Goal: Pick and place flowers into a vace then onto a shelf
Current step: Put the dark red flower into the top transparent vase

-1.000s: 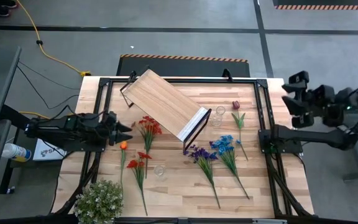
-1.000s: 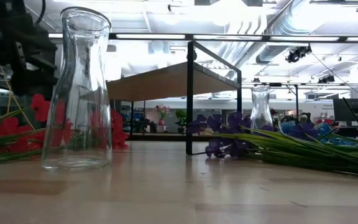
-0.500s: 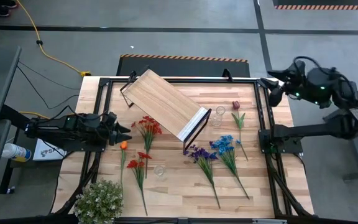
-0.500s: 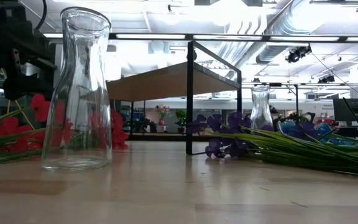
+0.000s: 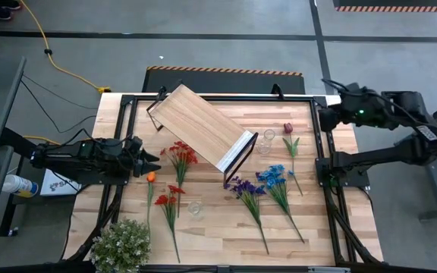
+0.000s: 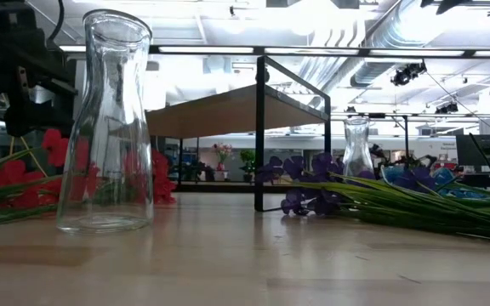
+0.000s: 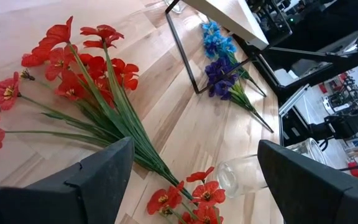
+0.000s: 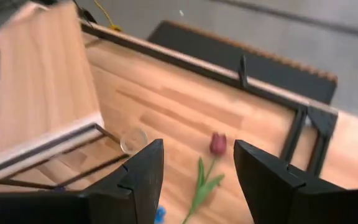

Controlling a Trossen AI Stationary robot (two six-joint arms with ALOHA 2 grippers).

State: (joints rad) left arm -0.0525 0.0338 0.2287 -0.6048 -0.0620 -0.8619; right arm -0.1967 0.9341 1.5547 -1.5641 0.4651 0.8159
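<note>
One large light-wood shelf board on black frame (image 5: 202, 126) sits angled at the table's far middle; a bushy green plant sits at the near edge's left end. Green-stemmed flowers (image 5: 179, 157) lie flat between shelf and near edge. Left gripper (image 5: 155, 158) low over the left edge, fingers spread, empty. Right gripper (image 5: 326, 104) raised past the right far corner, fingers apart, empty.
</note>
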